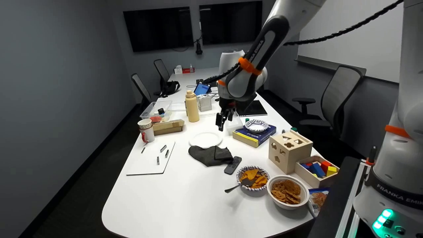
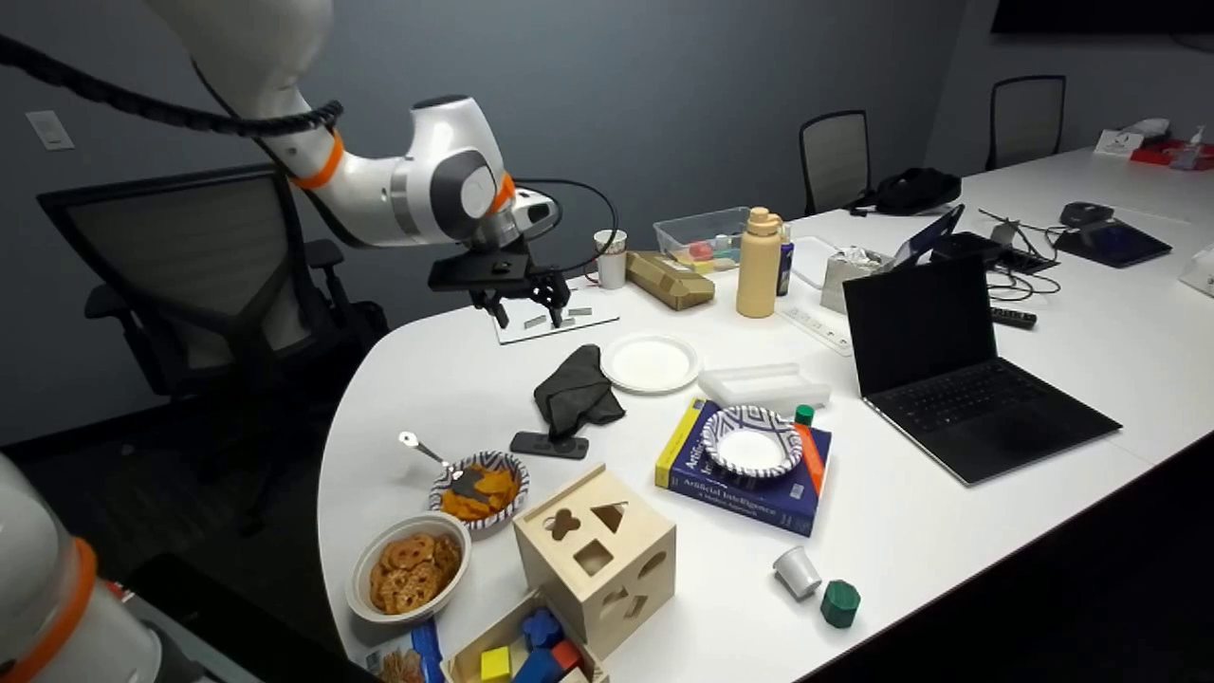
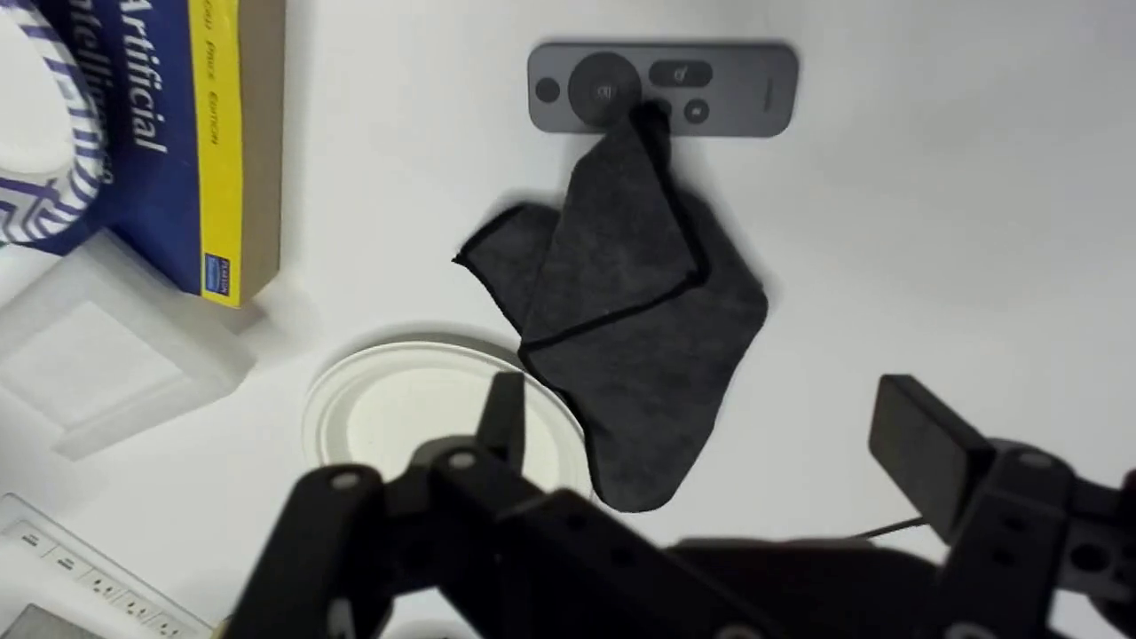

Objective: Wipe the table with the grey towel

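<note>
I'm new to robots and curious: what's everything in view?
Table: 1, white, centre
Towel: 1, dark grey, beside plate
Plate: 1, white, beside towel
Remotes: 2, dark, on table
Book: 1, blue, on table
Bowls: 3, white, two patterned, on table and book
Spoon: 1, grey, in bowl
Sorter: 1, tan, beside tray
Tray: 1, tan, beside sorter
Blocks: several, red, blue, yellow, in tray
Flask: 1, beige, near carton
Carton: 1, brown, near mug
Mug: 1, white, near carton
Board: 1, white, near mug
Bin: 1, clear, near carton
Laptop: 1, black, on table
Small items: several, mixed, on table
Screens: 2, black, far wall
Chairs: 3+, dark, around table
Arm: 1, white, above table
End effector: 1, black, above table
</note>
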### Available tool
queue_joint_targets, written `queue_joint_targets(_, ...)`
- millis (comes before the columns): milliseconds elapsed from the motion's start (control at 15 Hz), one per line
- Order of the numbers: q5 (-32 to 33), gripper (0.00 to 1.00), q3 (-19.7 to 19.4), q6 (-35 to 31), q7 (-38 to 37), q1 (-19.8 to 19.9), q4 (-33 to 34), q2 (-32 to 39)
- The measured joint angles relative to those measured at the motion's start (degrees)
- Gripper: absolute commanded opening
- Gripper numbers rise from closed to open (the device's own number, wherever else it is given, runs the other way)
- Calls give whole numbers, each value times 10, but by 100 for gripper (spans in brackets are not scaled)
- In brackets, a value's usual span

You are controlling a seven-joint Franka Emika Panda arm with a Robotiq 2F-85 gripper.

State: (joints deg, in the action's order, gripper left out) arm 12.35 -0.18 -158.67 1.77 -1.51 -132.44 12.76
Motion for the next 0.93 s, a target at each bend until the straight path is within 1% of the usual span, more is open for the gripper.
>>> queue_joint_targets(133, 26, 100, -21, -31, -42, -11, 45, 77)
queue_joint_targets(267, 24, 100, -40, -47, -61, -21, 96, 152)
queue_joint_targets(333, 17, 100, -43, -51, -64, -21, 121, 184)
queue_joint_targets(600, -26, 100, -36, -51, -63, -17, 213, 287)
queue_joint_targets(867, -53, 100, -24, -35, -62, -11, 271, 341)
queue_joint_targets(933, -56, 75, -24, -30, -62, -10, 281, 351)
